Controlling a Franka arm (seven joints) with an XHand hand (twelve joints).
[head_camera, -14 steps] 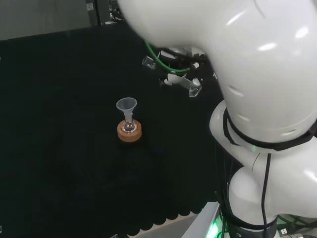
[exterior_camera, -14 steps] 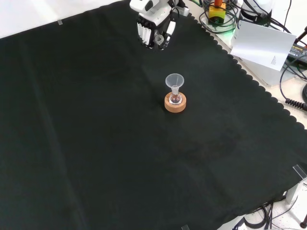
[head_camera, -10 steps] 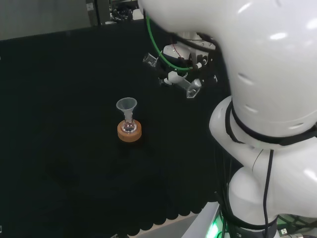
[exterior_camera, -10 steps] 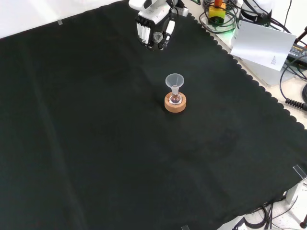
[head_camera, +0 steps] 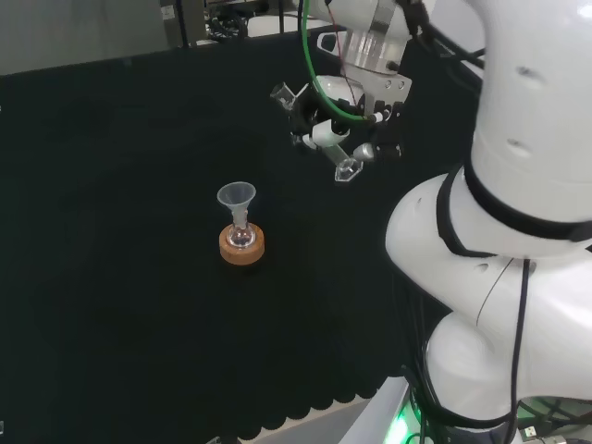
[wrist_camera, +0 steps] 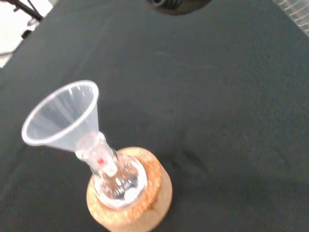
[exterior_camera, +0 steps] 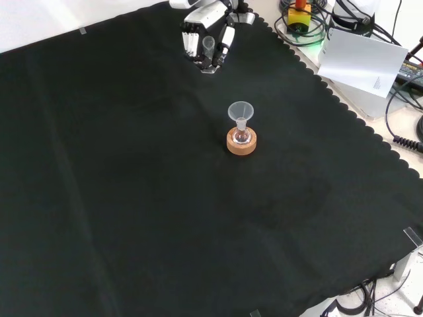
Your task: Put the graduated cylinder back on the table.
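Since the earlier frame, the arm's big link rose and uncovered the hand (head_camera: 340, 129), which was clenched round the cylinder (head_camera: 319, 129), tilted above the cloth (head_camera: 111, 231) at two o'clock from the funnel (head_camera: 236, 197). Clear and probably light, slippery and fragile, it seemed best held at mid-body.

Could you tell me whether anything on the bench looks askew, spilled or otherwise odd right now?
Only the graduated cylinder: the hand holds it tilted above the black cloth, not standing. The funnel sits upright in the flask on its cork ring; no spill shows.
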